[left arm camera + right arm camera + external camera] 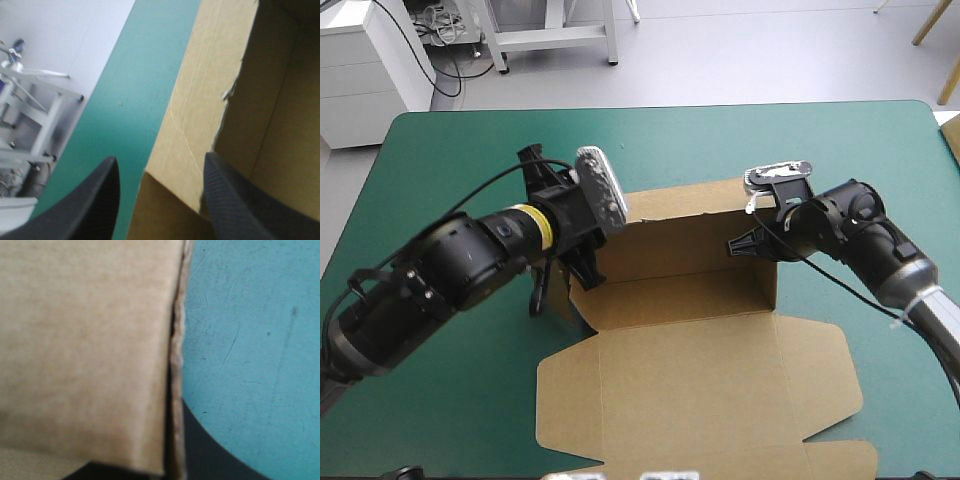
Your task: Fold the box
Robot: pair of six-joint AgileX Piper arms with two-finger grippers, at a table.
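Box (pixel 700 375) wall stands between the spread left fingers (pixel 235 200), while the right fingers (pixel 210 457) clamp its opposite wall.

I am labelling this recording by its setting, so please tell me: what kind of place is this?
Probably a robotics lab or test room: a left arm and a right arm work on a brown box at a teal-green covered table, and a white cabinet stands beyond it.
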